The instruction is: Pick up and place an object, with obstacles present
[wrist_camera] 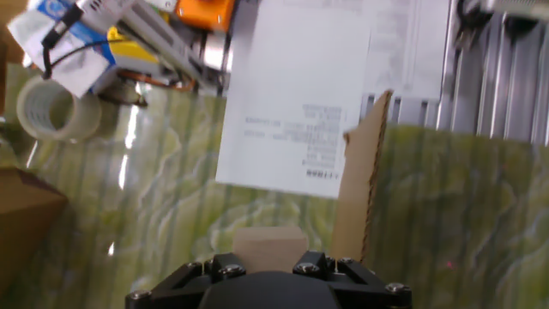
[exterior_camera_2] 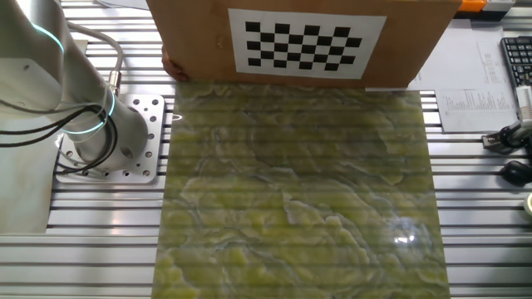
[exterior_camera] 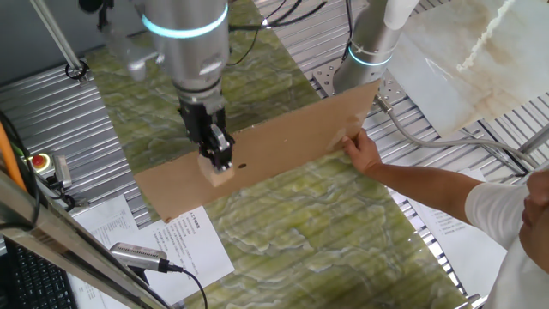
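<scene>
Right now the tool [exterior_camera: 220,165] has its fingers closed on the little wooden cube [exterior_camera: 220,175]. The cube sits between the fingertips, up in the air, not touching the worktop [exterior_camera: 326,215]. In the hand view the cube [wrist_camera: 270,246] shows just past the black body of the tool.

A big brown cardboard sheet [exterior_camera: 283,150] stands on its long edge across the green worktop, like a wall. A person's hand [exterior_camera: 364,153] holds it up at one end. In one fixed view the tool with the cube hangs in front of the cardboard, near a small dark hole [exterior_camera: 243,166] in it. In the hand view the thin edge of the cardboard [wrist_camera: 360,184] stands just beside the cube, on its right. In the other fixed view the cardboard [exterior_camera_2: 199,37] has a black and white checker sheet [exterior_camera_2: 306,41] on it, and the tool and the cube are out of the picture.

I think the picking up is done and the carrying step is going on. The setting down is not yet done. The next move probably needs the cube to go higher than the top of the cardboard, or around its end, without bumping it. Then the arm can go down to the green worktop on the far side and let go gently. White papers [exterior_camera: 184,245] lie near the edge of the worktop.
</scene>
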`<state>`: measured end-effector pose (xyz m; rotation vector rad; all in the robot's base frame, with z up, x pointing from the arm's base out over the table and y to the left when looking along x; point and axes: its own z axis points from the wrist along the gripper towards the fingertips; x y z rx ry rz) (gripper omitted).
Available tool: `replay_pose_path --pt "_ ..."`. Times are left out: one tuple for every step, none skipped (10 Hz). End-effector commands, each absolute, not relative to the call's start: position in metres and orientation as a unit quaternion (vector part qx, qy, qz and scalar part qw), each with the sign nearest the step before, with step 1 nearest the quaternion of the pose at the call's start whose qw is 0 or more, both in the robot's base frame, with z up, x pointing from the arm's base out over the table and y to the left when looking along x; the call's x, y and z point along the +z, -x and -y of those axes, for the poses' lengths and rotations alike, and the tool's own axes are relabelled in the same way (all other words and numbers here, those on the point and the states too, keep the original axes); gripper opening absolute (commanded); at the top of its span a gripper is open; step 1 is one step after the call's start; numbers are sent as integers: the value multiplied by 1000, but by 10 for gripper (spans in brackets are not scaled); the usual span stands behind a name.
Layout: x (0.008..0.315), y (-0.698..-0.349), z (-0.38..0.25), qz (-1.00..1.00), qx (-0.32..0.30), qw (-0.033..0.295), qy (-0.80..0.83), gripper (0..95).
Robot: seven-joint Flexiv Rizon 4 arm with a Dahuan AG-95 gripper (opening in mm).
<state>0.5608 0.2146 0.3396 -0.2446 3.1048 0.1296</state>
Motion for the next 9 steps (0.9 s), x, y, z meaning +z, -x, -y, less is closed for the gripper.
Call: replay_pose_path --pt "328 -557 -224 -997 16 -17 71 0" --pt "321 -556 -222 -997 8 -19 72 0" --pt "317 -555 -221 -997 8 -19 72 0" --pt "305 -553 -215 -997 6 -19 71 0" --pt "297 -551 -211 -997 6 -16 71 0" --pt "291 -551 -208 -997 5 -15 70 0" --pt "283 -551 -208 -998 5 -15 64 0" --pt "279 -552 -208 -998 3 -14 62 0" --pt "269 -552 -212 -998 -2 -15 56 0"
